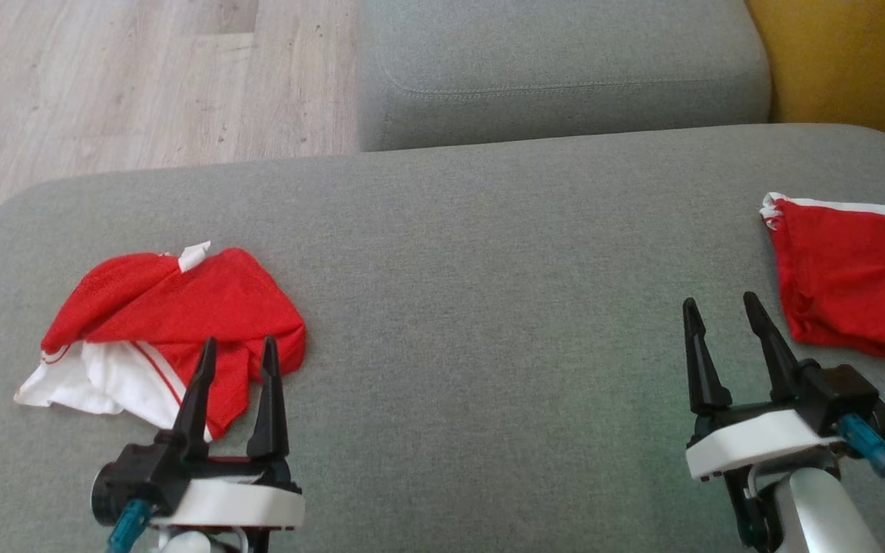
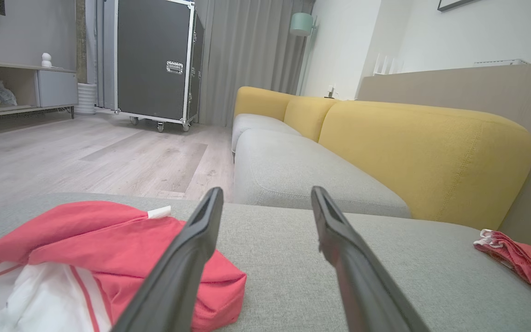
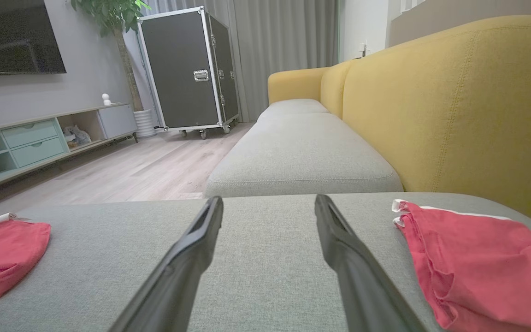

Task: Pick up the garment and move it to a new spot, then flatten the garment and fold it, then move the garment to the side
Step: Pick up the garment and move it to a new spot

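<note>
Hovering spread and empty, left end effector (image 1: pixel 239 343) and right end effector (image 1: pixel 720 301); crumpled jersey (image 1: pixel 181 322) ungrasped, all steps left.

The grey seat cushion (image 1: pixel 488 253) is coarse, matt woven cloth. The red-and-white garment (image 1: pixel 212 315) is thin cloth (one fold looks like fine mesh); the floor (image 1: pixel 104 77) is smooth, pale wood grain.

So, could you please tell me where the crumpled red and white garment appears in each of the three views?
Head view: the garment lies at lower left, by the left gripper.
Left wrist view: the garment is at bottom left.
Right wrist view: the garment is at the left edge.
Shared landmark: the far grey cushion.
</note>
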You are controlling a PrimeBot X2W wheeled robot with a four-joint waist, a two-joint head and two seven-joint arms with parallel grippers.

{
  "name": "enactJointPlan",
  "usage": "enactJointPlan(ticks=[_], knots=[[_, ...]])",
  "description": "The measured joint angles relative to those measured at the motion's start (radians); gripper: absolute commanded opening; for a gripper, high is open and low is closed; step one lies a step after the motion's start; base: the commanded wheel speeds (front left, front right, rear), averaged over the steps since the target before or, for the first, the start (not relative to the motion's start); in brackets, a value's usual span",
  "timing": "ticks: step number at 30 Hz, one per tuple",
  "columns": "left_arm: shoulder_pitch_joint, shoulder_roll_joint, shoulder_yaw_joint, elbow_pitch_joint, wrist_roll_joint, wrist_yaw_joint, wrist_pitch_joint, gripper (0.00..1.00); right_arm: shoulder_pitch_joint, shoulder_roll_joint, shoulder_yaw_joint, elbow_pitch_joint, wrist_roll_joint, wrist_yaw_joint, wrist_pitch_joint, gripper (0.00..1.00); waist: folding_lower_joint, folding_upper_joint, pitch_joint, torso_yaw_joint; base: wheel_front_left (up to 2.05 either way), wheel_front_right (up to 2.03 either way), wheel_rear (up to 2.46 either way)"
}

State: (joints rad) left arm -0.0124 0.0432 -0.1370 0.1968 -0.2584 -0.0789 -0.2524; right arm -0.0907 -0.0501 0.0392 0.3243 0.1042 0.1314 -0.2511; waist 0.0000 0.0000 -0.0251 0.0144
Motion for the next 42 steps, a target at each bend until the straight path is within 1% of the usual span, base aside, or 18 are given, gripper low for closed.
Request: enactJointPlan(ticks=[6, 14, 15, 16, 17, 24, 25, 33, 37, 42], knots=[[0.0, 0.0, -0.001, 0.009, 0.0, 0.006, 0.0, 1.0, 0.0, 0.0, 0.017, -0.002, 0.006, 0.0, 0.0, 1.0, 0.0, 0.0, -0.007, 0.024, 0.0, 0.0, 0.0], [0.001, 0.0, 0.011, 0.018, 0.01, 0.017, 0.0, 1.0, 0.02, 0.001, 0.071, -0.002, 0.024, 0.0, 0.0, 1.0, 0.0, 0.0, -0.026, 0.105, 0.0, 0.0, 0.0], [0.001, 0.0, 0.011, 0.018, 0.01, 0.017, 0.0, 1.0, 0.02, 0.001, 0.071, -0.002, 0.024, 0.0, 0.0, 1.0, 0.0, 0.0, -0.026, 0.105, 0.0, 0.0, 0.0], [0.002, 0.0, 0.017, 0.017, 0.013, 0.017, 0.0, 1.0, 0.026, 0.001, 0.093, 0.004, 0.03, 0.0, 0.0, 1.0, 0.0, 0.0, -0.032, 0.13, 0.0, 0.0, 0.0], [0.002, 0.0, 0.017, 0.017, 0.013, 0.017, 0.0, 1.0, 0.026, 0.001, 0.093, 0.004, 0.03, 0.0, 0.0, 1.0, 0.0, 0.0, -0.032, 0.13, 0.0, 0.0, 0.0], [0.031, 0.002, 0.043, 0.017, 0.033, 0.016, 0.0, 1.0, 0.044, 0.001, 0.143, 0.026, 0.055, 0.0, 0.0, 1.0, -0.0001, 0.0, -0.057, 0.226, 0.0, 0.0, 0.0], [0.039, 0.002, 0.046, 0.018, 0.037, 0.014, 0.0, 1.0, 0.044, 0.002, 0.153, 0.027, 0.064, 0.0, 0.0, 1.0, -0.0001, 0.0, -0.064, 0.253, 0.0, 0.0, 0.0], [0.049, 0.003, 0.073, 0.021, 0.058, -0.002, 0.0, 1.0, 0.046, 0.002, 0.183, 0.029, 0.09, 0.0, 0.0, 1.0, -0.0001, 0.0, -0.088, 0.349, 0.0, 0.0, 0.0], [0.066, 0.004, 0.08, 0.021, 0.058, -0.003, 0.0, 1.0, 0.053, 0.002, 0.188, 0.029, 0.091, 0.0, 0.0, 1.0, -0.0001, 0.0, -0.088, 0.374, 0.0, 0.0, 0.0], [0.066, 0.004, 0.086, 0.023, 0.072, -0.011, 0.0, 1.0, 0.059, 0.002, 0.187, 0.029, 0.094, 0.0, 0.0, 1.0, -0.0001, 0.0, -0.083, 0.381, 0.0, 0.0, 0.0]])
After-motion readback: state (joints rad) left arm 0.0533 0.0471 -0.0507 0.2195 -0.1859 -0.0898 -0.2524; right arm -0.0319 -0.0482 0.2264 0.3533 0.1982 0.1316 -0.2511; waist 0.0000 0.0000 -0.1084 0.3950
